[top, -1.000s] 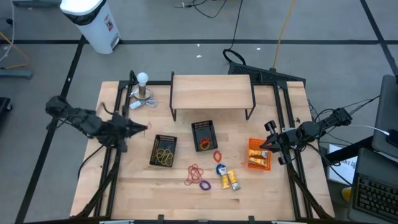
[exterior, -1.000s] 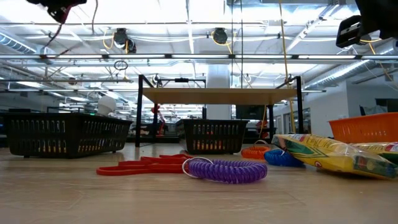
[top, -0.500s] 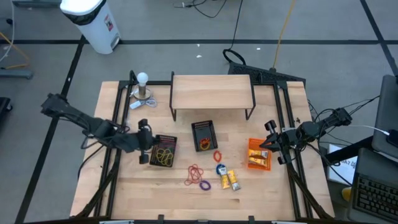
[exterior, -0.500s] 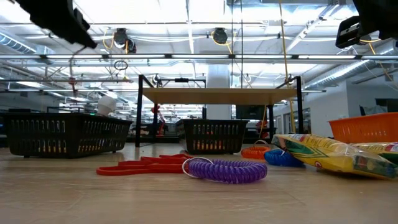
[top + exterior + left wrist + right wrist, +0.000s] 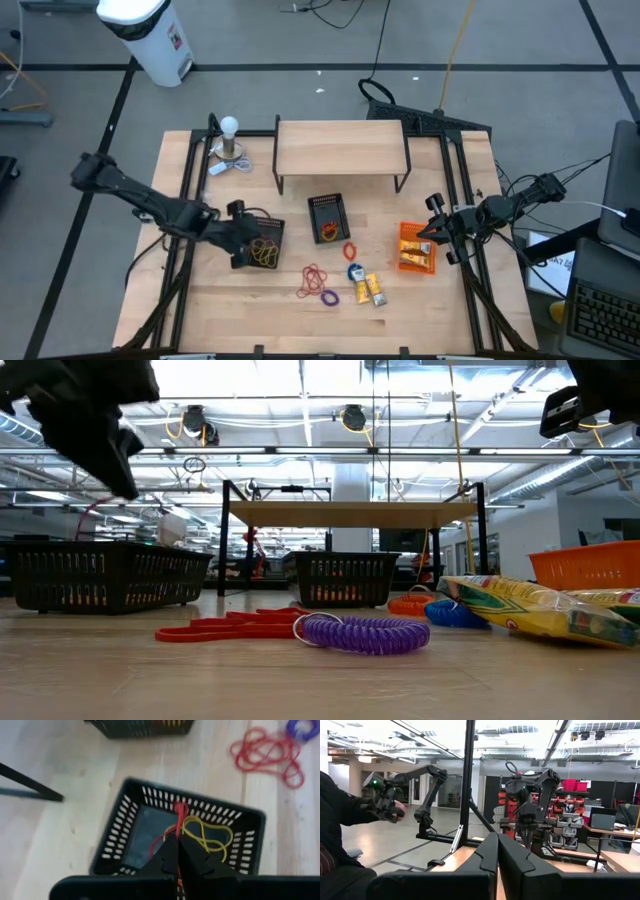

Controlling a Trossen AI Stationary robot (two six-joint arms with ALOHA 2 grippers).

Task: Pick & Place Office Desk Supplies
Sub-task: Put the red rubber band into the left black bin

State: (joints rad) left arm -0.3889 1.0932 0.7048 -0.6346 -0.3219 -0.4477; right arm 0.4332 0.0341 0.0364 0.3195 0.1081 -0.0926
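My left gripper is shut on a red rubber band and slants down over the left black basket, which has yellow bands in it. On the table near the front lie more red bands, a purple coil, an orange band, a blue item and yellow packets. My right gripper waits shut at the table's right side, held high above the orange basket. My left gripper pinches a strand of the red rubber band between its two shut fingertips. The fingers slant down from the table's left side. The band hangs slack below them, its loop over the inside of the left black basket.
A second black basket stands at mid-table. A low wooden shelf on black legs stands at the back. A white ball on a metal stand sits at the far left. Black frame rails run along both table sides.
My left gripper has come down and toward the table's near and right edges, tipping from nearly level to slanting down. It now hangs over the left black basket, still shut on the red band, which came along with it.
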